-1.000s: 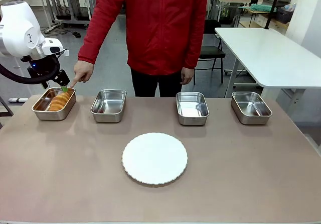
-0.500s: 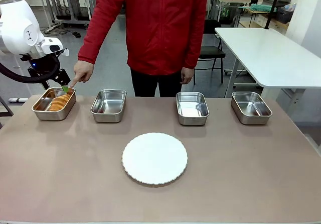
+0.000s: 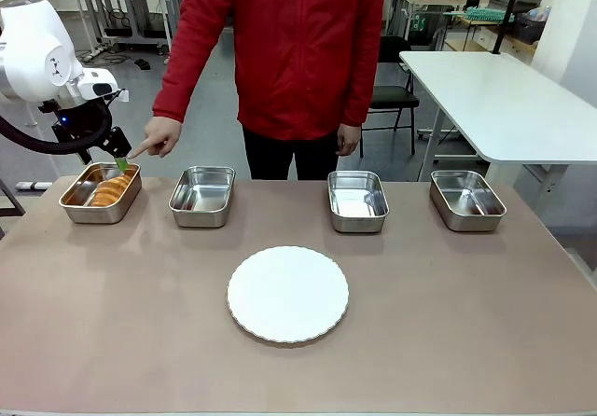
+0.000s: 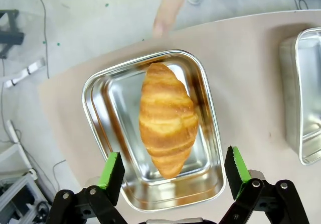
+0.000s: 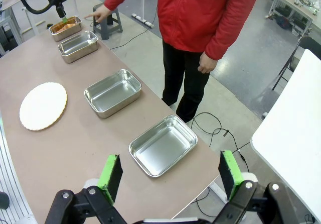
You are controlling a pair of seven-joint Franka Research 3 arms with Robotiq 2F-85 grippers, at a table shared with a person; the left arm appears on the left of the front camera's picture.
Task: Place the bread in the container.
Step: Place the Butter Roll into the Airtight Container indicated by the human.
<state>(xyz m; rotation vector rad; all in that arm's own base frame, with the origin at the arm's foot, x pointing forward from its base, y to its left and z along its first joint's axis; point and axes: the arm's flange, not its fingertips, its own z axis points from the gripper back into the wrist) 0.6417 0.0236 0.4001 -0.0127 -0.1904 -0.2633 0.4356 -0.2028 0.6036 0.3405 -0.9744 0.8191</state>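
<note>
The bread (image 4: pixel 167 118), a golden-brown croissant, lies lengthwise in the container (image 4: pixel 118 113), a shiny steel tray. In the front view this container (image 3: pixel 98 214) is the leftmost tray on the table, with the bread (image 3: pixel 110 189) inside. My left gripper (image 3: pixel 114 159) hovers just above its far edge. In the left wrist view the left gripper (image 4: pixel 174 158) is open, its green pads standing apart on either side of the bread without touching it. A person's hand (image 3: pixel 157 138) points at this tray. My right gripper (image 5: pixel 169 171) hangs open and holds nothing, high over the table's other end.
Three more steel trays (image 3: pixel 202 195) (image 3: pixel 357 200) (image 3: pixel 466 199) stand in a row along the far side. A round white plate (image 3: pixel 287 294) sits mid-table. The person in a red jacket (image 3: pixel 298 52) stands at the far edge.
My left gripper has stayed above the container. The person's pointing hand has shifted a little to the right. The bread has not moved.
</note>
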